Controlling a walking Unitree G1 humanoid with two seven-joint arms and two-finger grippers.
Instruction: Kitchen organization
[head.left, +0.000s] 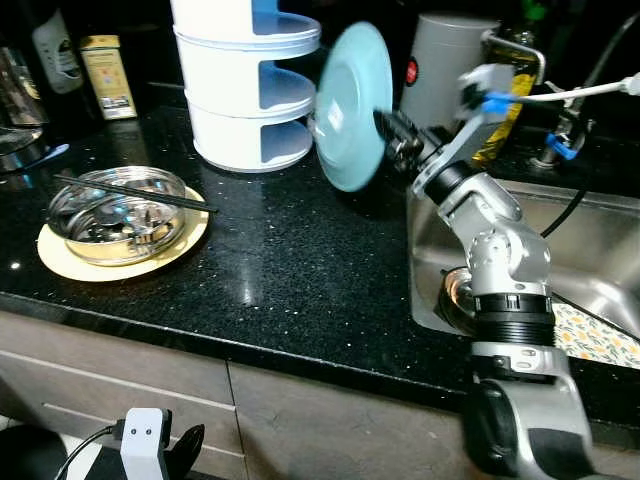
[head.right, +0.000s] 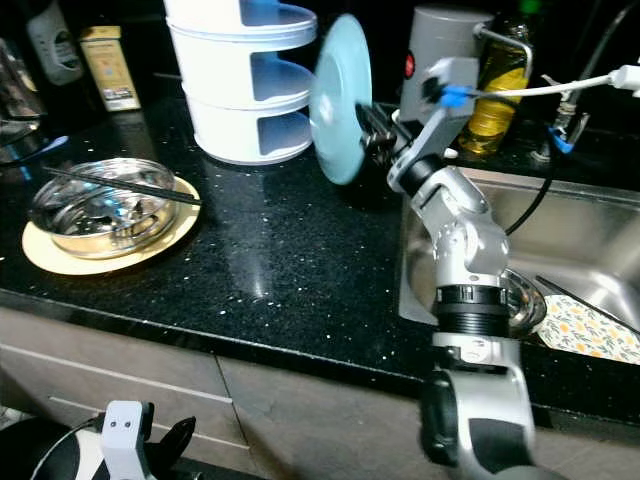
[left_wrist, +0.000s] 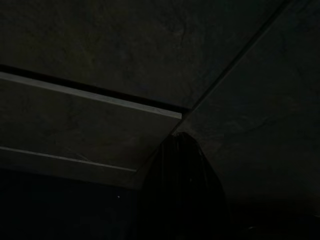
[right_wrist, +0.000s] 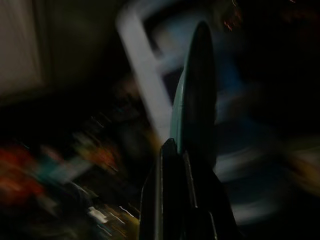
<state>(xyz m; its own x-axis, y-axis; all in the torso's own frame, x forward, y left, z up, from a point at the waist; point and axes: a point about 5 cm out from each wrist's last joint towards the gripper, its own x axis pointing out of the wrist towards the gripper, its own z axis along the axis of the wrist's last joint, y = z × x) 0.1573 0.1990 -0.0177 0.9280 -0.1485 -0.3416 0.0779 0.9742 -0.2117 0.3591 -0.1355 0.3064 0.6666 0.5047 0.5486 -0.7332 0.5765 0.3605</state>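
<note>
My right gripper (head.left: 385, 125) is shut on the rim of a light blue plate (head.left: 352, 105), holding it on edge in the air above the black counter (head.left: 300, 250). The plate hangs just right of a white three-tier rack (head.left: 250, 90) with blue shelves. In the right wrist view the plate (right_wrist: 197, 95) stands edge-on between my black fingers (right_wrist: 170, 195), with the blurred rack (right_wrist: 145, 85) behind. My left arm hangs low by the cabinet fronts; its wrist view is very dark.
A steel bowl (head.left: 120, 215) with black chopsticks (head.left: 135, 192) across it rests on a cream plate (head.left: 60, 260) at the left. A steel sink (head.left: 590, 260) lies right, holding a patterned cloth (head.left: 600, 340). A grey kettle (head.left: 445, 60) and oil bottle (head.left: 510, 90) stand behind.
</note>
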